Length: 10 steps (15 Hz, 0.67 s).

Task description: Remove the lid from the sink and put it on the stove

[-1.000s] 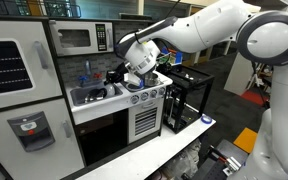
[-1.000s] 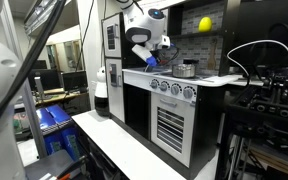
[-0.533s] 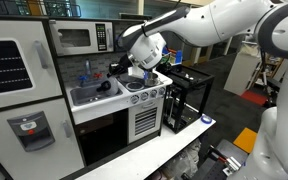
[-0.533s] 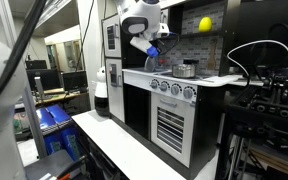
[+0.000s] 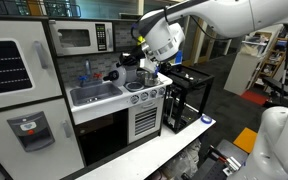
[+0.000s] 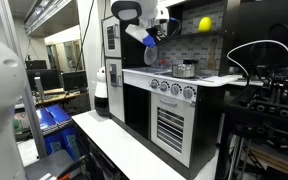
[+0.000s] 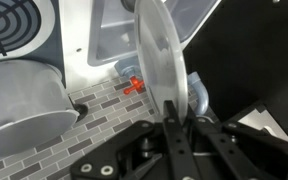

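- In the wrist view the gripper [image 7: 172, 112] has its fingers pinched narrow on the rim of the lid [image 7: 156, 55], which stands on edge between them (a thin grey disc seen almost side-on).
- Beyond the lid, below the hand, lies the sink [image 7: 112, 42]. Off to one side of the hand are a silver pot [image 7: 22, 105] and, past it, a burner of the stove [image 7: 14, 22].
- Only that view shows the grip up close. In an exterior view the gripper [image 5: 127, 66] hangs above the sink [image 5: 94, 94], the lid [image 5: 114, 73] a pale grey disc at its tip.
- In an exterior view the gripper [image 6: 151, 33] sits high over the counter, and the lid hangs from it.
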Motion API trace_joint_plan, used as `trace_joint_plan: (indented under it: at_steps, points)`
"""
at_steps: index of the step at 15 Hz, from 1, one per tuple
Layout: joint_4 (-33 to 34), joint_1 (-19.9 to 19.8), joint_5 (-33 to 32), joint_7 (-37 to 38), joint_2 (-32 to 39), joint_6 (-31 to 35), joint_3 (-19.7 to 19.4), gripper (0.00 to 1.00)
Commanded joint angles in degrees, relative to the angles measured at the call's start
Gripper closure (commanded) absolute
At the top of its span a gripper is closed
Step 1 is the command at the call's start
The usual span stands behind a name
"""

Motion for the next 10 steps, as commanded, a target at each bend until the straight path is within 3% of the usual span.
trace_joint_plan:
  at_steps: [1, 5, 10]
  points:
    - [-4.6, -0.1, 10.8, -9.3, -7.4, -3.7, -0.9, 0.98]
    - [-9.8, -0.8, 19.4, -17.5, -13.2, -11.0, -3.8, 0.98]
    - [-17.0, -1.5, 18.7, -16.7, -16.9, -12.9, -7.7, 0.98]
